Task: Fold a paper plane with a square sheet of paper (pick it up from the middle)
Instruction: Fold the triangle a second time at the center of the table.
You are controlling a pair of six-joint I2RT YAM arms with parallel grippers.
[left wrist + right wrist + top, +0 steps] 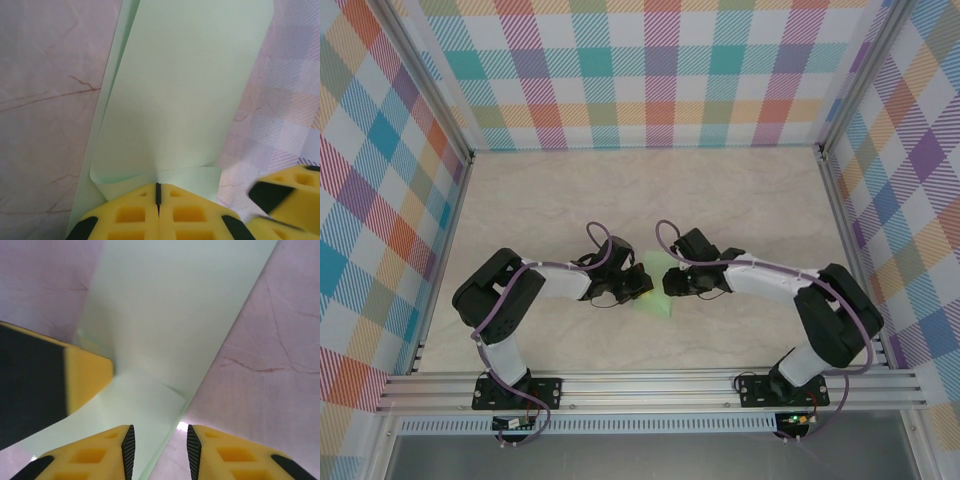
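Note:
The pale-green sheet of paper [657, 288] lies folded between the two arms in the middle of the table. In the left wrist view the paper [185, 90] rises as a folded flap, and my left gripper [158, 192] is shut on its near edge. The paper [170, 315] fills the middle of the right wrist view. My right gripper [159, 440] is open, straddling the paper's right edge, with the left yellow finger [75, 375] close by at the left.
The table top [740, 200] is pale marbled stone. Checked cloth walls [650, 70] and aluminium rails [650, 385] close it in. Free room lies behind and to both sides of the arms.

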